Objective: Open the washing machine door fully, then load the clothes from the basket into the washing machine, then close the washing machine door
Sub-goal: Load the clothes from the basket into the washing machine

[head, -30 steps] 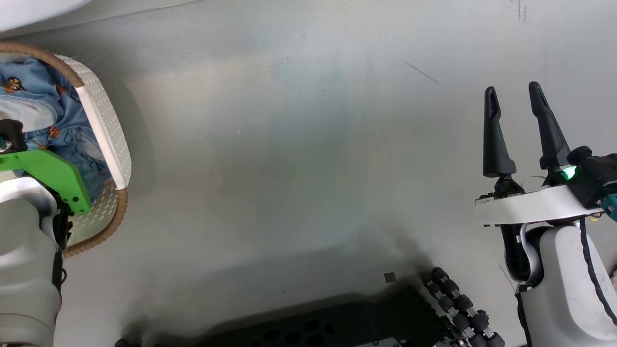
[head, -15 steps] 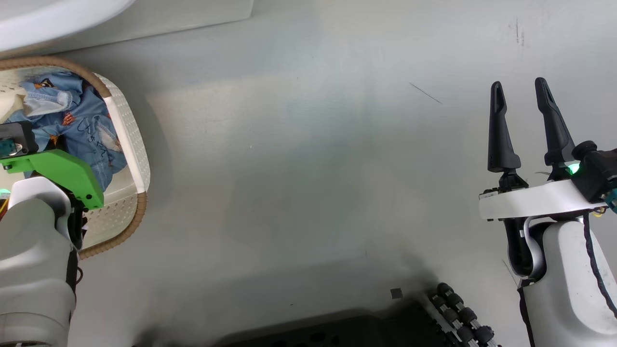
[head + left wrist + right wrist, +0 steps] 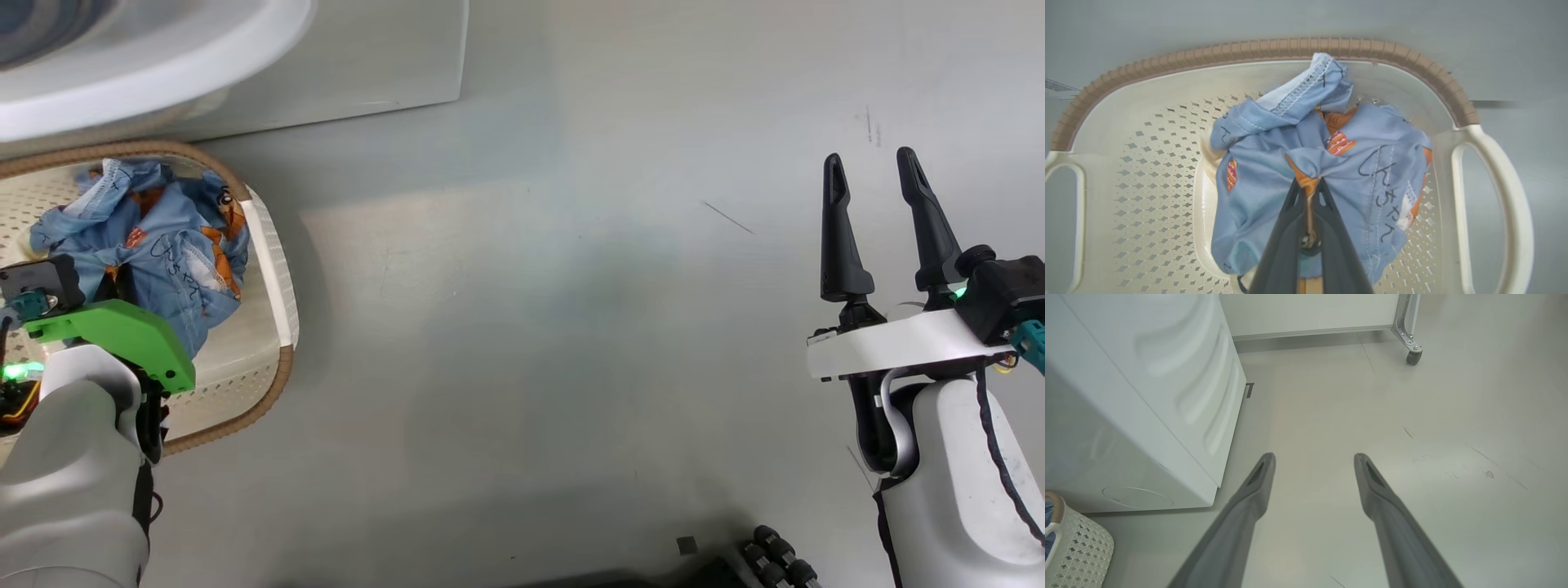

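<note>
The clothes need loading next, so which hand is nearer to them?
Left. The left hand is pinched shut on the clothes at the basket; the right hand hangs open above the floor, well away to the right.

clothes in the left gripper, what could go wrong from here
1. The left gripper pinches only a small bunched fold of the clothes at its fingertips, so the fabric might slip out during the lift.
2. A loose flap lies close to the basket rim and could catch there or tug the basket along.
3. The right gripper stands open over the floor, far off, so it likely could not catch a drop.
</note>
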Robot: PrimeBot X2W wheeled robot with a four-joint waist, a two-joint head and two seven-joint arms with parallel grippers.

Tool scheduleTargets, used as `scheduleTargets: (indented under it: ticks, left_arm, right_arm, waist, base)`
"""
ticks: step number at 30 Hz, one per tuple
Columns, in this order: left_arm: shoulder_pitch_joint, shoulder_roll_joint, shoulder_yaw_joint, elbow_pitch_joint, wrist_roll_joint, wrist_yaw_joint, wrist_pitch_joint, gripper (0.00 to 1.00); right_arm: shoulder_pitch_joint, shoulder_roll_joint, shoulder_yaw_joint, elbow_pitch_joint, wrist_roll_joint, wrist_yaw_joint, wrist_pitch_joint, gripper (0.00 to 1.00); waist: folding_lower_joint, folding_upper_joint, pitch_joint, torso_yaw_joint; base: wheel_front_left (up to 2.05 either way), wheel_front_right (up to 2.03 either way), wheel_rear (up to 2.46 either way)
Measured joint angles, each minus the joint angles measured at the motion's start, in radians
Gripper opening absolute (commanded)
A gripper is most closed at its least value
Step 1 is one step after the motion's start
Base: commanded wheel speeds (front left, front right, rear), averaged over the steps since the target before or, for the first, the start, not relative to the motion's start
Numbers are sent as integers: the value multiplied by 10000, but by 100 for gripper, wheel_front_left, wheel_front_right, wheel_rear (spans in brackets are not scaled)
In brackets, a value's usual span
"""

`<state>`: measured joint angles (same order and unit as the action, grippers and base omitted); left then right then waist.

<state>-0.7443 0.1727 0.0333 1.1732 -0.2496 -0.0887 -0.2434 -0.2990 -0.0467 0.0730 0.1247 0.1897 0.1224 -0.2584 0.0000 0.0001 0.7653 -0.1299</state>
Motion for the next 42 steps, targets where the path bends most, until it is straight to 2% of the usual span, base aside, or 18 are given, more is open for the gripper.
scheduleTargets:
  ticks: [10, 23, 35, 42]
  left_arm:
    - [576, -215, -4, -681, -174, -117, -56, 0]
    - [1837, -240, 311, -2637, -165, -178, -58, 0]
    - [2917, -583, 602, -4460, -148, -222, -58, 0]
    - [3289, -625, 564, -5902, 309, -249, -58, 0]
  right_arm:
    - [54, -96, -107, 291, -33, 0, 0, 100]
    - [615, -174, -109, 671, -48, 0, 0, 100]
    - [1097, -314, -104, 842, -61, 0, 0, 100]
    - [1471, -370, -328, 913, -40, 0, 0, 100]
  waist:
    - [0, 0, -1051, 243]
    - [0, 0, -2533, 542]
    - [0, 0, -3799, 880]
    - [0, 0, -4466, 1155]
  base:
    - [0, 0, 0]
    - [0, 0, 0]
    - [0, 0, 0]
    - [0, 0, 0]
